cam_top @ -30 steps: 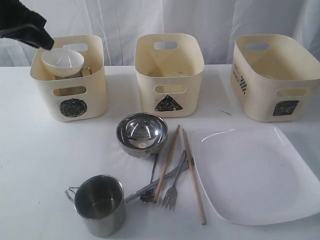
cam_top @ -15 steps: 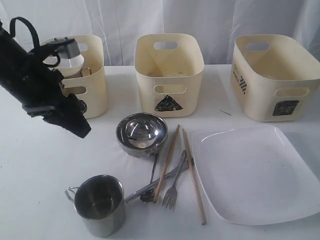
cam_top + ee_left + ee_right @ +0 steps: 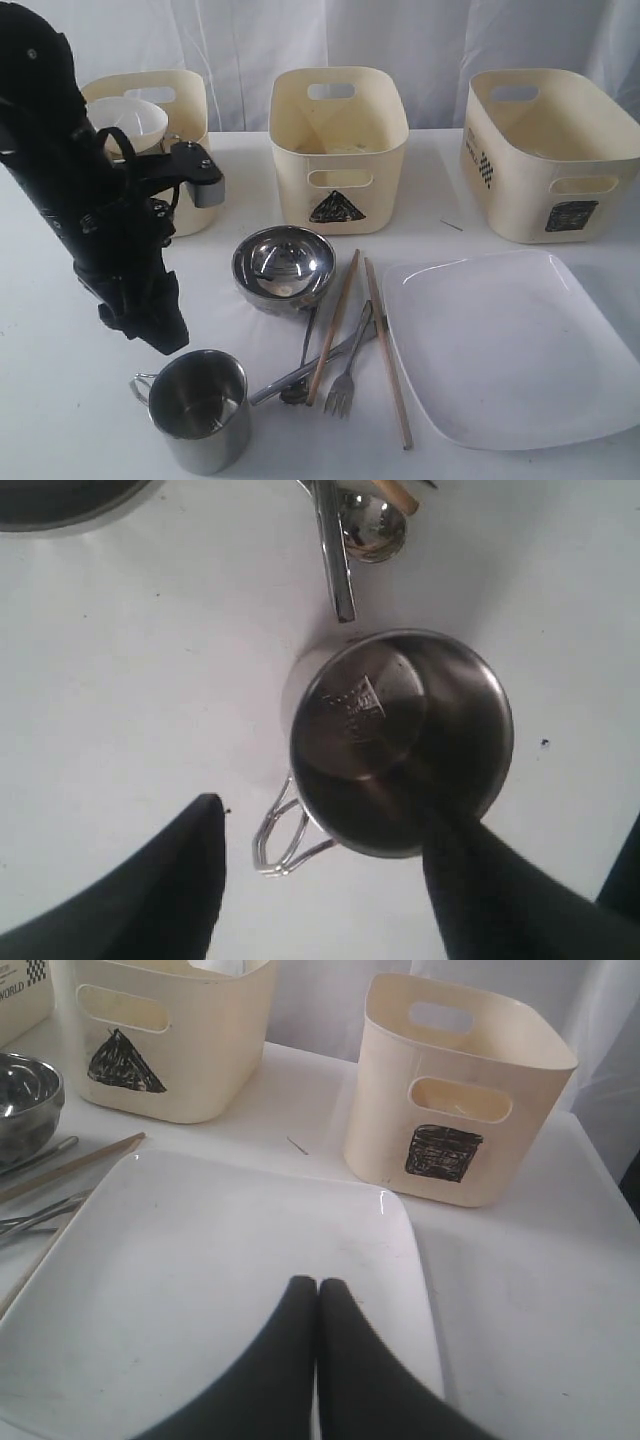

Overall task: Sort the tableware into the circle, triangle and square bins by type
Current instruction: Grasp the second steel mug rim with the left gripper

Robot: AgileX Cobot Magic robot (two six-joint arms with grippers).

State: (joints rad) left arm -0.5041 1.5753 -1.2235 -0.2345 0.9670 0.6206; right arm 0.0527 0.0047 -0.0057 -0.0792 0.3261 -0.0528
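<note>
Stamp [image 3: 352,705] inside steel mug [image 3: 400,730], wrist-view only, beneath released left end effector [image 3: 320,815]; right end effector [image 3: 317,1285] clenched.

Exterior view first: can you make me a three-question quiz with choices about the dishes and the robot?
1. Where is the small white bowl? A triangle bin; B circle bin; C square bin.
2. How many chopsticks lie on the table? A one; B four; C two.
3. The left pincer over the steel mug is: A open; B shut; C out of sight.
Answers: 1 B, it sits in the leftmost tub; 2 C, two wooden sticks show; 3 A, its fingers stand far apart.
</note>
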